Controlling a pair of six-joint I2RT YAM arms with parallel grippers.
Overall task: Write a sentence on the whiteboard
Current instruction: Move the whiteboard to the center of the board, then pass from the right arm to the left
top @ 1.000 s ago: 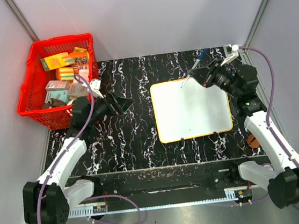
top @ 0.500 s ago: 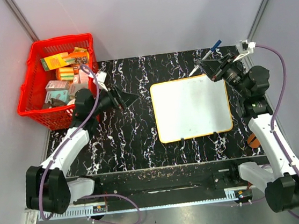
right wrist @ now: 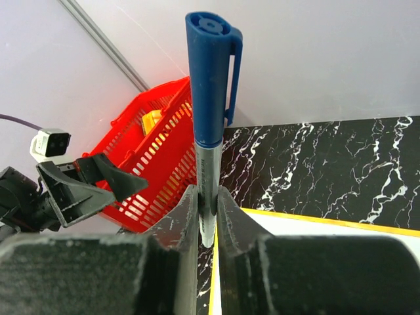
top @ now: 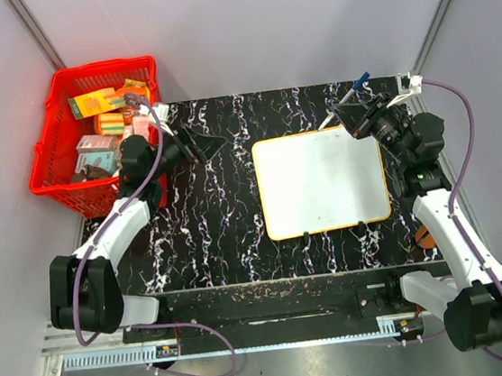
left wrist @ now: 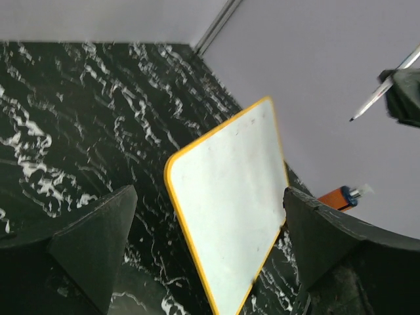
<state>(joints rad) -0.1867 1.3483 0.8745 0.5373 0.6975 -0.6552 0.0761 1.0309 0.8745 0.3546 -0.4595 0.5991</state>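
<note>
Two things are partly lost to me. An orange object (top: 424, 237) at the table's (top: 227, 218) 4 o'clock sits half behind the right arm, and I cannot tell what it is. The boxes in the red basket (top: 49, 166), at the table's 10 o'clock, carry print too small to read.

The whiteboard (top: 323, 182) lies flat at about 3 o'clock from the table's middle. Its orange-yellow rim shows all round, and two small dark clips break the near edge. Its face looks plain white from above. The left wrist view shows only faint marks I cannot read.

The right gripper (right wrist: 207, 197) has its fingers pinched on the silver barrel of a marker (right wrist: 209, 98), whose blue cap sits on the back end. I can see no brand on it. From above, the marker's tip hangs over the board's 12 o'clock edge. In the left wrist view the tip shows clear of the board against the wall, and the frame edge cuts off the barrel.

The left gripper (top: 205, 144) has its fingers spread wide, holding nothing. It sits at the table's 11 o'clock, near the basket, pointing towards 3 o'clock.
</note>
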